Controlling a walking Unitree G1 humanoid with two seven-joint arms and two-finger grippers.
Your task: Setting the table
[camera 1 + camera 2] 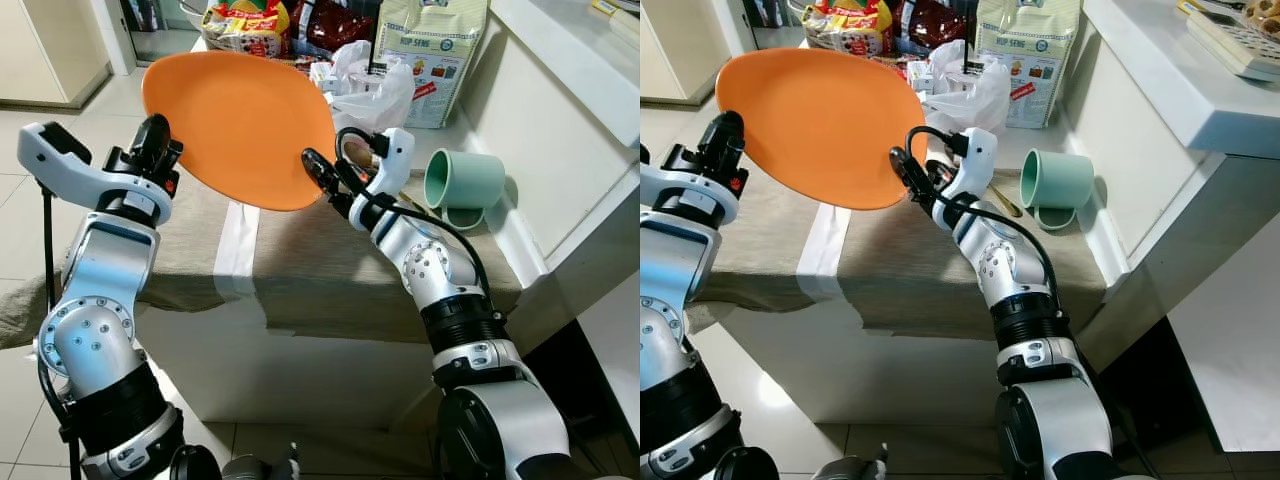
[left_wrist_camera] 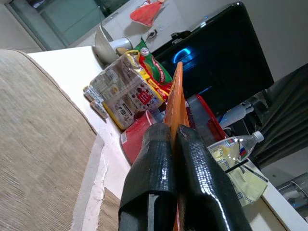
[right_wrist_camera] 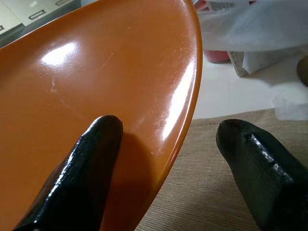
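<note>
Black fingers of the left hand are pinched together on the near-left rim of the orange plate, carrying it tilted in the air above the surface. The right hand stands with its fingers apart at the plate's right edge: one finger lies against the glossy face, the other hangs free over the beige cloth, so it steadies rather than grips.

Beyond the plate, a green mug lies on its side at the right of the cloth, with something metal like a spoon just beside it. At the far end sit a white plastic bag, snack packets and a paper sack.

Judged from this, the setting is barely begun: the plate is not yet laid, and the mug needs righting.
</note>
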